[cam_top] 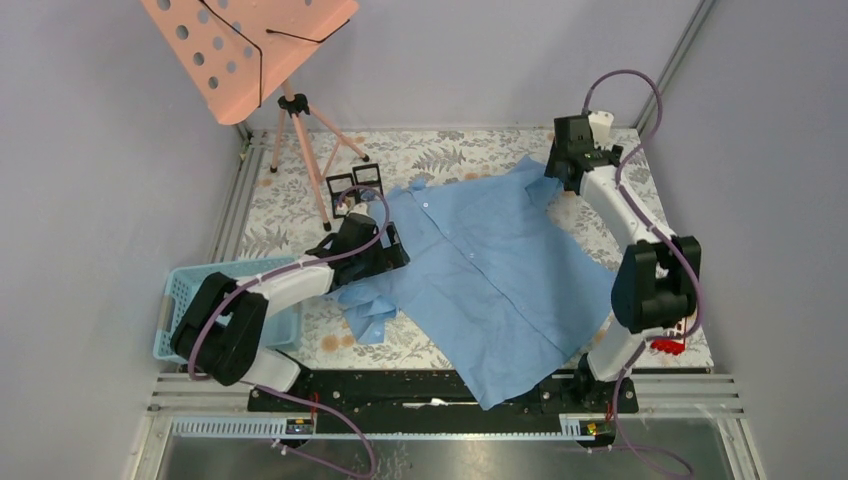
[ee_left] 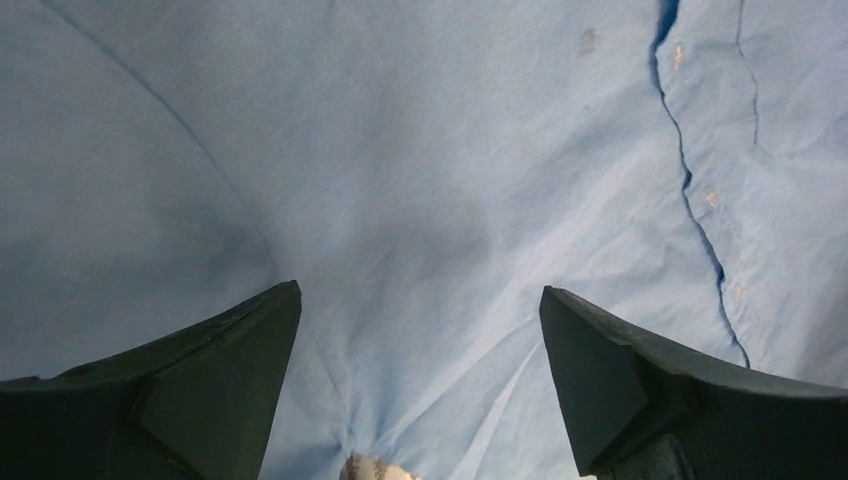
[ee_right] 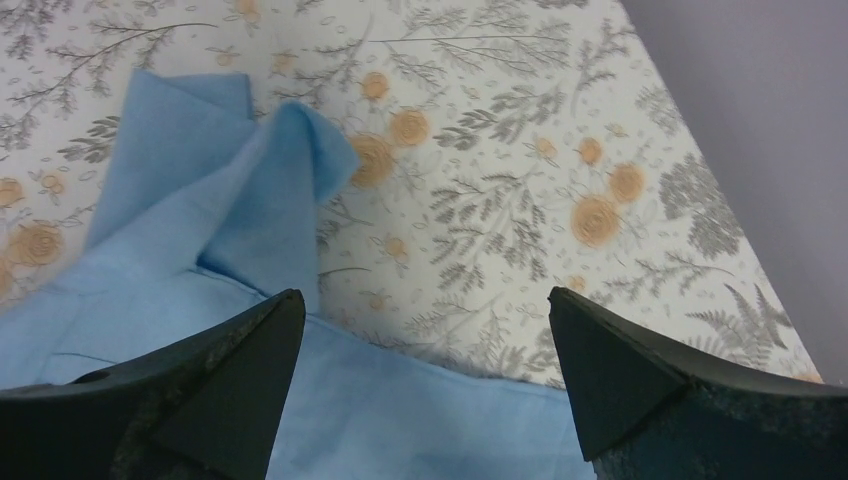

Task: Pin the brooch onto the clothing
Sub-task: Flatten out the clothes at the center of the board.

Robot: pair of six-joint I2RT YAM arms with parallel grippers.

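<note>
The clothing (cam_top: pixel 490 270), a light blue button-up shirt, lies spread across the floral table. My left gripper (cam_top: pixel 395 245) hovers over the shirt's left side. In the left wrist view its jaws (ee_left: pixel 420 292) stand wide open above the cloth (ee_left: pixel 450 180), with the button placket (ee_left: pixel 700 230) to the right. A small pale, brown-marked thing (ee_left: pixel 365 468) shows at the bottom edge where creases meet; I cannot tell if it is the brooch. My right gripper (cam_top: pixel 553 180) is at the shirt's far right corner, open (ee_right: pixel 425 292) and empty above the shirt's edge (ee_right: pixel 200 210).
A salmon music stand (cam_top: pixel 250 45) on a tripod stands at the back left, with two small black frames (cam_top: pixel 355 185) by its feet. A light blue plastic basket (cam_top: pixel 185 290) sits at the left edge. A red object (cam_top: pixel 668 346) lies near the right arm's base.
</note>
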